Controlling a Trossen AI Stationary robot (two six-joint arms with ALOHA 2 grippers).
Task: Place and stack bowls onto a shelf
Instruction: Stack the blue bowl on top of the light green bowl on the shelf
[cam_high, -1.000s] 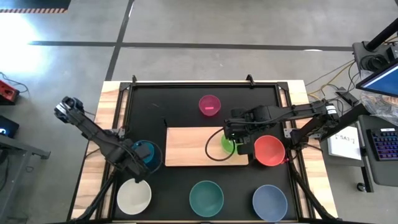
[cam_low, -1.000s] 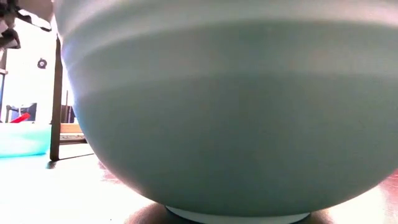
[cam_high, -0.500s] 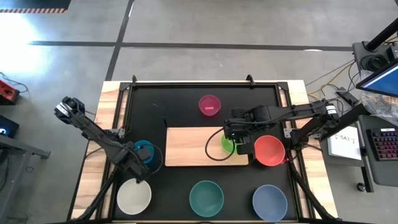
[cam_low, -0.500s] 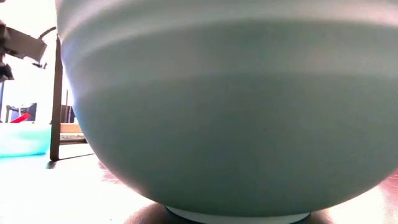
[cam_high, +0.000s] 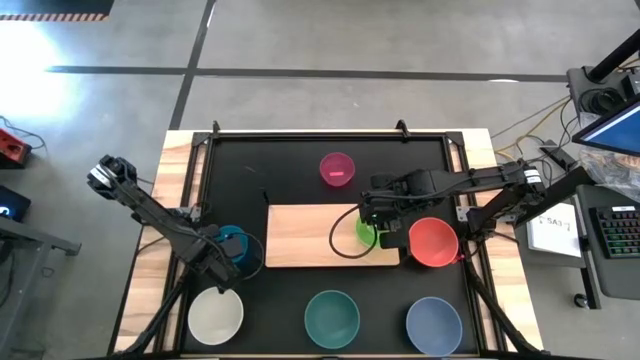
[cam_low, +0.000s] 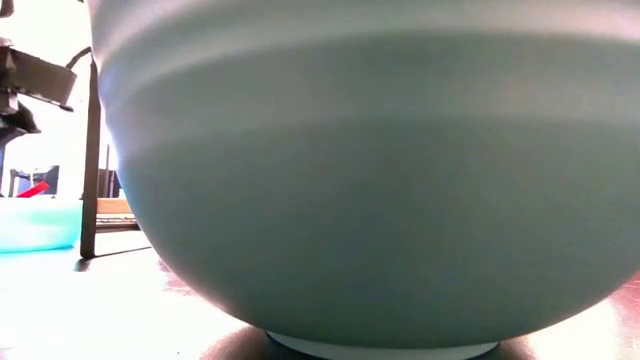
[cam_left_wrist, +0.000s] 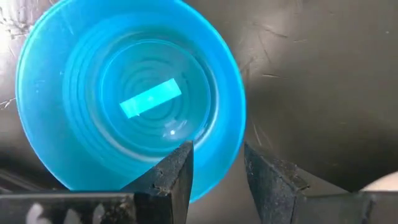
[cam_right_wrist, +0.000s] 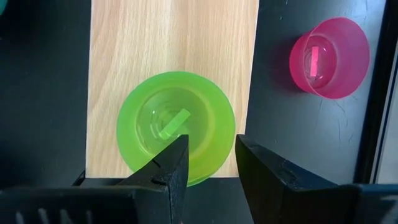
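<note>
Wrist views: left gripper (cam_left_wrist: 217, 168) straddled small round blue plastic bowl (cam_left_wrist: 130, 99) rim, fingers apart; right gripper (cam_right_wrist: 211, 165) likewise spread over small green plastic bowl (cam_right_wrist: 176, 127) on light-wood shelf board (cam_right_wrist: 174, 43).

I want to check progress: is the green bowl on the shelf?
Yes. The green bowl sits upright on the shelf, at its end, rim overhanging slightly.

Left arm: reaches from the table's left edge diagonally inward toward the near-left part of the tabletop, wrist angled down; left gripper (cam_high: 222, 255) low over the surface, its two dark fingers (cam_left_wrist: 166, 180) parted with a clear gap between them, nothing clamped. Right arm: extends from the right edge horizontally toward the table's centre, wrist bent downward; right gripper (cam_high: 378, 225) pointing down, fingers (cam_right_wrist: 171, 168) parted, nothing clamped.
</note>
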